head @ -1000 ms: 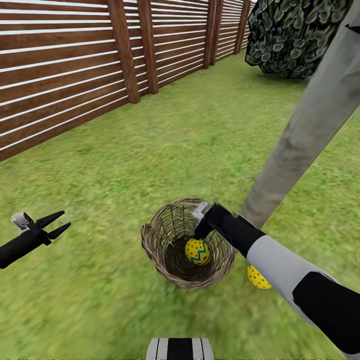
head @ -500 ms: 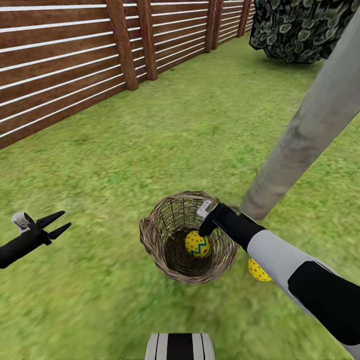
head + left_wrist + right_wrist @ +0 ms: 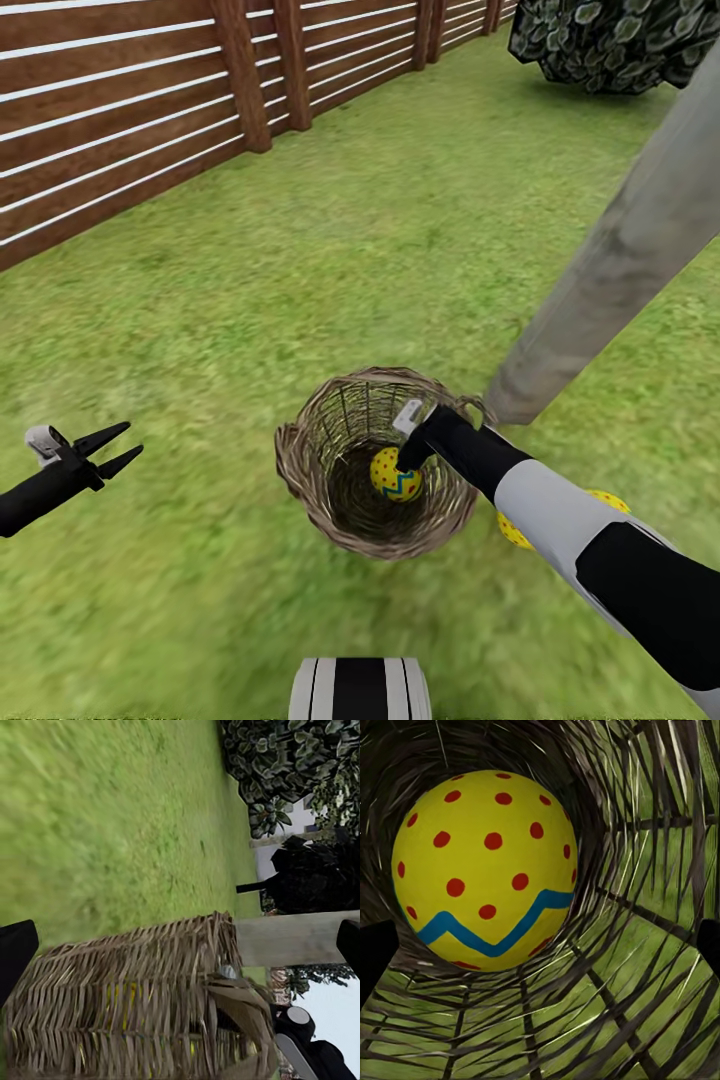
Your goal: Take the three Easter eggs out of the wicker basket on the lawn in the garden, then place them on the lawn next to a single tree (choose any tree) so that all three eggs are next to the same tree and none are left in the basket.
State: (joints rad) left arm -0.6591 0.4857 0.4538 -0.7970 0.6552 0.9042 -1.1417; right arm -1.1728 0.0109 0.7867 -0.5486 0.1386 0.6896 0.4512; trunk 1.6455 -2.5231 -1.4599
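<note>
The wicker basket (image 3: 330, 500) stands upright on the lawn (image 3: 380, 250) at the foot of the tree (image 3: 620, 260). One Easter egg (image 3: 392, 478) lies at its bottom, yellow with red dots and a blue zigzag, and looms large in the right wrist view (image 3: 484, 870). My right gripper (image 3: 405, 462) reaches down inside the basket just above that egg, open, its fingers spread wide. Two more eggs (image 3: 510, 531) (image 3: 612, 499) lie on the grass by the trunk, partly behind my right arm. My left gripper (image 3: 118, 449) hovers open over grass to the basket's left.
A brown slatted fence (image 3: 120, 120) runs along the left and far side. Dark blocky foliage (image 3: 610, 40) sits at the far right. The left wrist view shows the basket's woven side (image 3: 135, 1005) and the trunk (image 3: 292, 937) beyond it. Open grass surrounds the basket.
The head view has tilted, shifting the whole picture. My right gripper has sunk deeper into the basket, closer to the egg. The left arm has not moved.
</note>
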